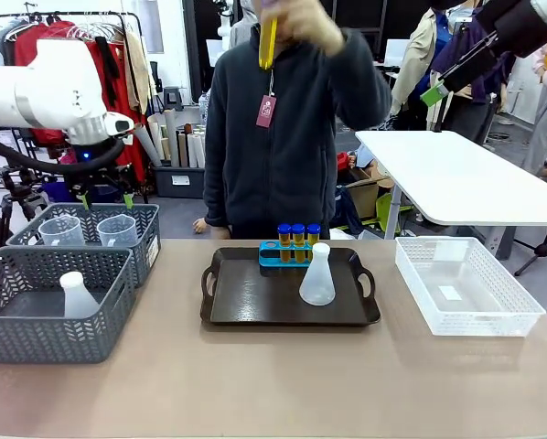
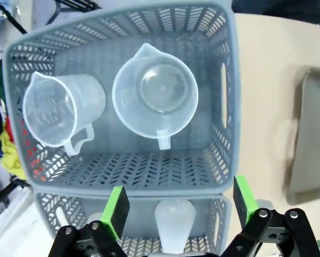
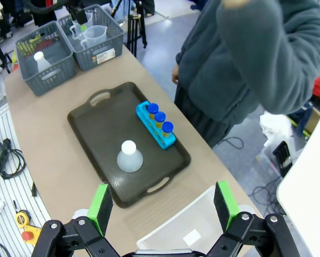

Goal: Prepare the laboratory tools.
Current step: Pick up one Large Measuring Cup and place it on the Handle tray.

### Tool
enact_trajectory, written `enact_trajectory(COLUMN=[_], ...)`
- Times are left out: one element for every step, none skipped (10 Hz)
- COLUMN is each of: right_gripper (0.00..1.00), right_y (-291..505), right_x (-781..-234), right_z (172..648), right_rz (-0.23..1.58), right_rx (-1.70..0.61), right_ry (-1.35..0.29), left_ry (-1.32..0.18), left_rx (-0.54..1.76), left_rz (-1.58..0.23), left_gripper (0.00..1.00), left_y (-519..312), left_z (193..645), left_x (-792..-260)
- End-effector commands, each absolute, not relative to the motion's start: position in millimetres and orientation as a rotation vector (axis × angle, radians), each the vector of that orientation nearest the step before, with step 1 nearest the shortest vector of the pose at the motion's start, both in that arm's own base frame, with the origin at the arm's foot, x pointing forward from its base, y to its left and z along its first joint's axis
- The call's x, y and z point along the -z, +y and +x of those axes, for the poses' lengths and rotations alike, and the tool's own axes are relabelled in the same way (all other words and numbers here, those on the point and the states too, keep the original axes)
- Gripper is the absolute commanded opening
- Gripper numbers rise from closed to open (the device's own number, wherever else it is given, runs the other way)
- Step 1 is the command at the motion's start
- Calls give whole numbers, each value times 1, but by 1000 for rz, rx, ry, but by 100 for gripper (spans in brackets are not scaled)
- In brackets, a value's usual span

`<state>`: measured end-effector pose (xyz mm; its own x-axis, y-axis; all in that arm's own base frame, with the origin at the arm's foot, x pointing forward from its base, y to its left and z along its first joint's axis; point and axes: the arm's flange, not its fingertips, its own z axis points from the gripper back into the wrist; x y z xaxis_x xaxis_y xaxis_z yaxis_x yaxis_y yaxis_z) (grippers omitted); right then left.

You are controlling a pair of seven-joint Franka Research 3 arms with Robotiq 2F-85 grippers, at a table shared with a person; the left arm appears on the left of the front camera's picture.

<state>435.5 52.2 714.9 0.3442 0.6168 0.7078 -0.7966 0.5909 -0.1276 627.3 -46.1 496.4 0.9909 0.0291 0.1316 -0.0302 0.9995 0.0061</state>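
The left hand (image 2: 180, 204), spread wide and empty, hangs directly above two clear plastic handled measuring beakers (image 2: 154, 96) in a grey slotted basket (image 2: 122, 171). The right hand (image 3: 162, 206), equally wide, hovers high off to the right, with the translucent white conical flask (image 3: 129, 156) and three blue-capped amber tubes (image 3: 159, 119) ahead of it.

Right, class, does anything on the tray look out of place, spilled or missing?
Nothing is spilled or tipped. One oddity: the blue rack holds three blue-capped tubes, leaving one hole empty, while the person holds a yellow tube up high. The flask stands upright on the tray.
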Motion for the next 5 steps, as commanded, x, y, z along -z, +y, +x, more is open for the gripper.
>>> enact_trajectory(right_gripper=[100,100,100,100,100], right_y=[52,52,52,52,52], right_x=[-716,-716,-716,-716,-716], right_z=[435,435,435,435,435], right_rz=[262,262,262,262,262], right_rx=[-939,-939,-939,-939,-939], right_ry=[-798,-798,-798,-798,-798], left_ry=[-121,-113,-126,-126,-126], left_rx=[-56,-27,-40,-40,-40], left_rz=[-13,-36,7,7,7], left_gripper=[100,100,100,100,100], left_y=[-40,-40,-45,-45,-45], left_z=[612,614,625,625,625], left_x=[-478,-478,-485,-485,-485])
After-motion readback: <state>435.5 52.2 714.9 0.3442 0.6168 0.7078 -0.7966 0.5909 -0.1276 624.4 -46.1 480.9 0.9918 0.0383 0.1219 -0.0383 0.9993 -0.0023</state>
